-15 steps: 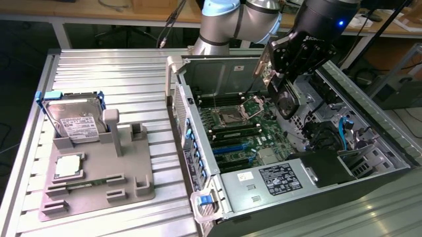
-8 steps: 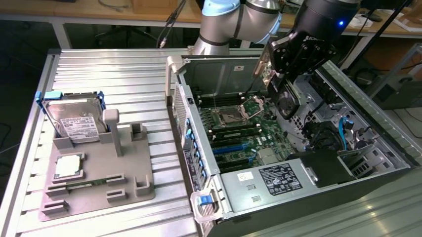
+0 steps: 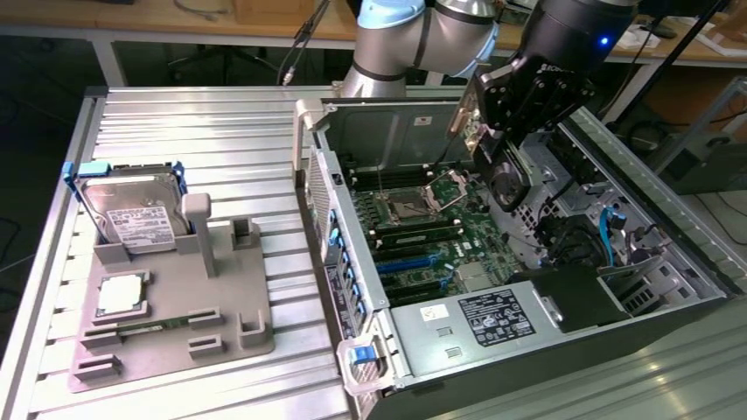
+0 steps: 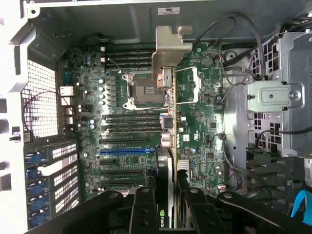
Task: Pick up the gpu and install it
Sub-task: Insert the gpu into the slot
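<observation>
Gpu [image 3: 510, 179] held on edge over open case [image 3: 350, 201].
Its faces are pinched by gripper [image 4: 165, 200] fingers [image 4: 144, 209], presumably so the connector edge is presented to the motherboard [image 4: 204, 122].

The gpu [image 4: 165, 195] carried the NVIDIA name and green logo along its edge. A white sticker [image 4: 168, 10] on the case wall [image 4: 122, 19] bore a dark mark, its print too small to read. The black label [image 3: 496, 313] on the power supply [image 3: 450, 346] and the white label [image 3: 143, 226] on the hard drive [image 3: 129, 188] showed print, none of it legible.
</observation>
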`<state>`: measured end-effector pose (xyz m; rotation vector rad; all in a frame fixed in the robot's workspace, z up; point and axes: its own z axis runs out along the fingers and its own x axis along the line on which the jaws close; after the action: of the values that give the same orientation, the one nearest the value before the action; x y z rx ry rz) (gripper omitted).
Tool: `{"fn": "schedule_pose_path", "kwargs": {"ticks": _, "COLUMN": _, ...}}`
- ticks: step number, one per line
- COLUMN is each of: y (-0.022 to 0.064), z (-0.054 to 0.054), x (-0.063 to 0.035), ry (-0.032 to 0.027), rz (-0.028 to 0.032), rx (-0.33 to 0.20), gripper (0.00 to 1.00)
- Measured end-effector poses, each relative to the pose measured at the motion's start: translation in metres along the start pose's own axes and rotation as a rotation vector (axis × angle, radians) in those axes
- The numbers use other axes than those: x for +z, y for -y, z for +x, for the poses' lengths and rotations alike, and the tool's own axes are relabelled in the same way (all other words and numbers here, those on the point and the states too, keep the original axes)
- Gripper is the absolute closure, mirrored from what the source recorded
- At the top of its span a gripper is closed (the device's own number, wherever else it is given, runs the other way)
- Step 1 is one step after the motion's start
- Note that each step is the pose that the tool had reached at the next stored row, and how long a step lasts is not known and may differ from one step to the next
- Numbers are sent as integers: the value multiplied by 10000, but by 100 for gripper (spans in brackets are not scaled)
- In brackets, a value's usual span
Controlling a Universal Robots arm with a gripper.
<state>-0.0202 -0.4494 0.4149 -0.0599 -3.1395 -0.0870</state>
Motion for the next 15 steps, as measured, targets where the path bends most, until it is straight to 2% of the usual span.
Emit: {"fn": "schedule_pose_path", "kwargs": {"ticks": 15, "y": 0, "z": 0, "x": 0, "ry": -14, "rz": 1, "rx": -249, "gripper": 73}}
